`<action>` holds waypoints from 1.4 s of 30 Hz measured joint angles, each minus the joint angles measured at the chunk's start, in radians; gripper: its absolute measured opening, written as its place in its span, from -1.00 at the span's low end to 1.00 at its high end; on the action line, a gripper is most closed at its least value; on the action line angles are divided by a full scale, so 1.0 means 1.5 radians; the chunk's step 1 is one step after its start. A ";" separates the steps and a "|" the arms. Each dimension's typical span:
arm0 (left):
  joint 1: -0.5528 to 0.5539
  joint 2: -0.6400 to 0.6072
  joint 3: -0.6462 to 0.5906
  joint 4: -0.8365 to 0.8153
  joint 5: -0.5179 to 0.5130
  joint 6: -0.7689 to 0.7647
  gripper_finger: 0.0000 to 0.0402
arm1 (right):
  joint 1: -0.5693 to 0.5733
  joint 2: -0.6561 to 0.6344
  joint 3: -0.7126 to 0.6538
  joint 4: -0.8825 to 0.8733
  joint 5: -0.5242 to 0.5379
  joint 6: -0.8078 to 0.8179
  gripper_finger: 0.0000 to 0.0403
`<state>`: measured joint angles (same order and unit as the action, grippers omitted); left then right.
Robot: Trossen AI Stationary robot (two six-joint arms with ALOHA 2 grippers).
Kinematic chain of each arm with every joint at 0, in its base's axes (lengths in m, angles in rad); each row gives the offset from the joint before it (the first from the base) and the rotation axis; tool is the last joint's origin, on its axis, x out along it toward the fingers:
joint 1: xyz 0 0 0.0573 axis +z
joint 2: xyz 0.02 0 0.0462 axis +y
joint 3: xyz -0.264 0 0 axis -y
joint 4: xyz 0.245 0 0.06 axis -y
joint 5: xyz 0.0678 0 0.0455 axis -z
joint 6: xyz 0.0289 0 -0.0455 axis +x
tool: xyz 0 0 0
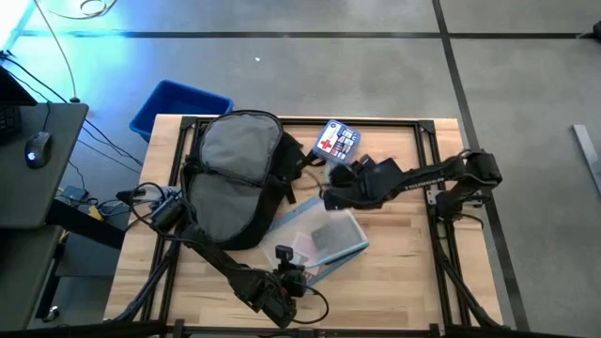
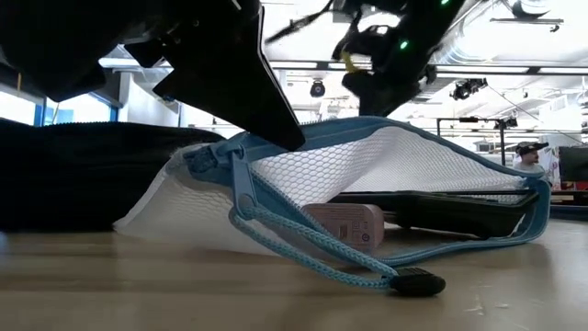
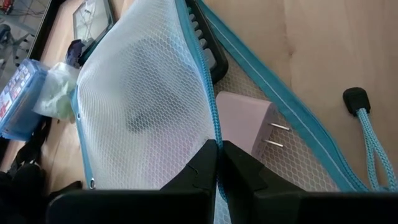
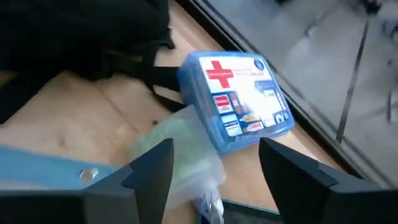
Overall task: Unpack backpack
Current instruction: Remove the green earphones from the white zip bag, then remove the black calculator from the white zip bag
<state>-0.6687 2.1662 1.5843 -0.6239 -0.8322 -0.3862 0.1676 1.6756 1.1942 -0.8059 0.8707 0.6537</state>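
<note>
The black backpack point(image 1: 235, 178) lies flat on the table's left half, grey lining up. To its right lies a white mesh zip pouch point(image 1: 324, 239) with blue trim, holding a pink charger point(image 3: 245, 124) and a flat black thing point(image 2: 459, 216). My left gripper point(image 3: 216, 163) is shut on the pouch's zipper edge. My right gripper point(image 4: 214, 165) hovers open over a crumpled pale plastic bag point(image 4: 180, 149) beside a blue first-aid kit point(image 4: 239, 99). I cannot tell whether its fingers touch the bag. My left gripper pinches the blue zipper edge point(image 3: 214, 134) of the pouch's upper mesh wall between its two fingers. It slants down from the table's near side. That edge point(image 2: 276, 147) is raised, so the pouch gapes open, while its lower wall rests on the table.
The pouch's blue cord with a black toggle point(image 2: 418, 282) trails on the wood in front. The first-aid kit point(image 1: 338, 141) lies near the table's far edge. A blue bin point(image 1: 178, 105) stands on the floor beyond the far left corner. A black frame rims the table.
</note>
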 joint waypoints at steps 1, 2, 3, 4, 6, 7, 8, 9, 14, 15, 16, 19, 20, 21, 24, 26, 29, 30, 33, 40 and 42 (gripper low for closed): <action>-0.001 0.000 0.000 0.000 0.000 -0.003 -1.00 | 0.031 0.000 0.000 0.000 0.006 -0.004 0.12; -0.002 0.000 0.000 0.000 0.000 -0.004 -1.00 | 0.067 0.000 0.000 0.000 0.008 -0.005 0.12; -0.003 0.000 0.000 -0.001 0.000 -0.004 -1.00 | 0.107 0.000 0.000 0.001 0.009 -0.006 0.12; -0.004 0.000 0.000 0.000 -0.001 -0.004 -1.00 | 0.150 0.000 0.000 0.005 0.009 -0.005 0.12; -0.005 0.000 0.000 0.000 -0.008 -0.004 -1.00 | 0.239 0.003 0.001 0.031 0.004 -0.010 0.11; -0.005 0.000 0.000 0.000 -0.010 -0.004 -1.00 | 0.283 0.010 0.001 0.055 -0.011 -0.032 0.11; -0.005 0.000 0.000 0.000 -0.010 -0.004 -1.00 | 0.324 0.020 0.002 0.082 -0.043 -0.065 0.11; -0.005 0.000 0.000 0.000 -0.010 -0.004 -1.00 | 0.362 0.036 0.002 0.110 -0.079 -0.090 0.11; -0.005 0.001 0.000 0.000 -0.014 0.007 -1.00 | 0.477 0.146 0.003 0.275 -0.090 -0.108 0.11; -0.005 0.001 0.000 0.000 -0.015 0.006 -1.00 | 0.486 0.174 0.003 0.291 -0.066 -0.106 0.11; -0.005 0.001 0.000 0.000 -0.015 0.002 -1.00 | 0.490 0.200 0.002 0.292 -0.038 -0.099 0.11; -0.004 0.001 0.000 0.000 -0.015 -0.002 -1.00 | 0.485 0.257 0.006 0.282 0.041 -0.075 0.11; -0.004 0.001 0.000 0.001 -0.015 -0.002 -1.00 | 0.479 0.271 0.011 0.281 0.063 -0.075 0.11; -0.004 0.001 0.000 0.001 -0.015 -0.002 -1.00 | 0.472 0.284 0.013 0.279 0.080 -0.075 0.11; -0.004 0.001 0.000 0.000 -0.015 -0.002 -1.00 | 0.447 0.301 0.016 0.261 0.118 -0.074 0.11; -0.004 0.001 0.000 0.001 -0.015 0.001 -1.00 | 0.427 0.302 0.016 0.262 0.116 -0.081 0.11; -0.004 0.001 0.000 0.000 -0.015 0.002 -1.00 | 0.400 0.301 0.018 0.264 0.096 -0.123 0.12; -0.004 0.001 0.000 0.000 -0.015 0.001 -1.00 | 0.393 0.300 0.018 0.264 0.092 -0.136 0.12; -0.004 0.001 0.000 0.001 -0.015 0.001 -1.00 | 0.372 0.299 0.018 0.259 0.054 -0.154 0.12; -0.004 0.001 0.000 -0.001 -0.014 -0.002 -1.00 | 0.328 0.299 0.019 0.190 0.000 -0.135 0.12; -0.004 0.001 0.000 -0.001 -0.014 -0.002 -1.00 | 0.316 0.299 0.019 0.159 -0.007 -0.111 0.12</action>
<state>-0.6746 2.1674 1.5842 -0.6250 -0.8538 -0.3889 0.6413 2.1236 1.2222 -0.5673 0.8596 0.4869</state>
